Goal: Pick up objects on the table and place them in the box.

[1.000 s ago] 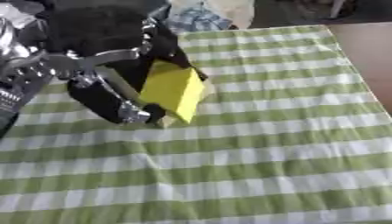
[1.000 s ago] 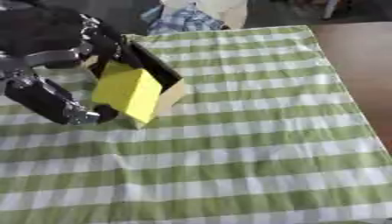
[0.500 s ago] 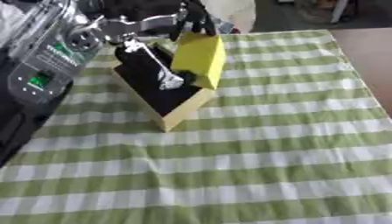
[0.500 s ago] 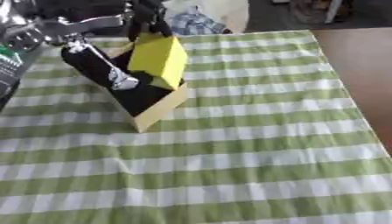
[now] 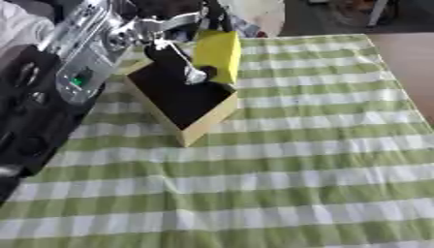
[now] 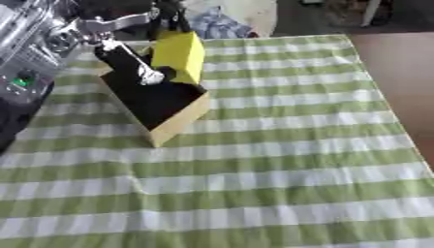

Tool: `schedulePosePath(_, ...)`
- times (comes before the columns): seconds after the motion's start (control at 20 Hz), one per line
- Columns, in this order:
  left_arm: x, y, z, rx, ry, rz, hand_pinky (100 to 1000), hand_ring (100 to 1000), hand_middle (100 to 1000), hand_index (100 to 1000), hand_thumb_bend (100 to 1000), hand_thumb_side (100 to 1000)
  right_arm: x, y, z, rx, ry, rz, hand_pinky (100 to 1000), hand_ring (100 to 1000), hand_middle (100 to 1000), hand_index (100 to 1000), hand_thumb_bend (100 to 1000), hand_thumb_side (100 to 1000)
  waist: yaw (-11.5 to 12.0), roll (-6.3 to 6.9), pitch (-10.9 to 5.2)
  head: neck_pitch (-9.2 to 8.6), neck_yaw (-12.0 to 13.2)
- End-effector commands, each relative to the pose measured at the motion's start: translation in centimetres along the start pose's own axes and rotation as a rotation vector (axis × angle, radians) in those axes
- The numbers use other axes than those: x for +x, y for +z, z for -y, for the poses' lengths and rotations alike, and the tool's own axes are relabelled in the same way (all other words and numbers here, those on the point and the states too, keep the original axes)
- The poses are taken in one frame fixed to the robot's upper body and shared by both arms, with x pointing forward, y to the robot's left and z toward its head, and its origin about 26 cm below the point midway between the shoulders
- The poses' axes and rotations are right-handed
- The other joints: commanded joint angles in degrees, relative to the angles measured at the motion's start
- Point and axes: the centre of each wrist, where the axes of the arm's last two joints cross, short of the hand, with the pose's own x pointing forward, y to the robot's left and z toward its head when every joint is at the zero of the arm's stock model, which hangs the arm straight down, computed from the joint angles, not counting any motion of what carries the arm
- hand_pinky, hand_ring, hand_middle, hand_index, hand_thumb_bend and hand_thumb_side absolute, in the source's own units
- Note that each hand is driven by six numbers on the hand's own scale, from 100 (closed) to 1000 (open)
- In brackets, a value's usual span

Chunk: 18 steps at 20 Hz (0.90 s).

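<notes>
A yellow box (image 5: 206, 125) with a black inside lies on the green-and-white checked cloth, its opening facing up and towards me. A yellow piece (image 5: 219, 54), a block or a flap, I cannot tell which, is held in my left hand, in the air above the box. My left hand (image 6: 135, 63) reaches in from the upper left. Its dark fingers (image 5: 213, 18) curl over the top of the yellow piece, and a silver-tipped thumb lies against its near face. The right hand shows in no view.
A crumpled blue-and-white cloth (image 6: 217, 26) and a pale object (image 5: 256, 9) lie just beyond the table's far edge. The cloth ends at the right, where a brown surface (image 5: 410, 54) begins. My left arm (image 5: 51, 92) fills the left side.
The yellow piece held in my left hand has been carried farther away above the box, showing the black inside. My left hand has come down and moved farther away with it.
</notes>
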Motion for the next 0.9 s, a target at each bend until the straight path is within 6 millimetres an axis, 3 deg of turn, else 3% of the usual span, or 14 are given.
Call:
schedulePosePath(0.05,-1.3,-0.3,-0.7,0.042,-0.029,-0.036,326,453,421,646,130,184,0.5,-0.8,0.2,-0.004,-0.003,0.032,589,583,600,760,100,743,-0.1,-0.2,-0.65,-0.92,0.1)
schedulePosePath(0.2,-2.4,-0.8,0.2,0.041,-0.044,-0.061,328,454,422,643,147,184,0.5,-0.8,0.2,-0.004,-0.005,0.034,589,583,600,760,100,743,0.0,-0.25,-0.51,-1.11,0.1)
schedulePosePath(0.5,-4.0,-1.7,2.7,0.027,-0.044,-0.089,328,452,422,640,100,193,0.5,-0.8,0.1,-0.007,-0.01,0.033,589,582,600,760,100,743,-0.1,-0.43,-0.31,-1.63,0.1)
schedulePosePath(0.9,-5.0,-2.1,4.9,-0.002,-0.09,-0.073,343,462,429,630,157,208,0.5,-0.7,0.1,-0.012,-0.012,0.028,587,581,599,760,100,744,-0.3,-0.43,0.03,-1.76,0.2)
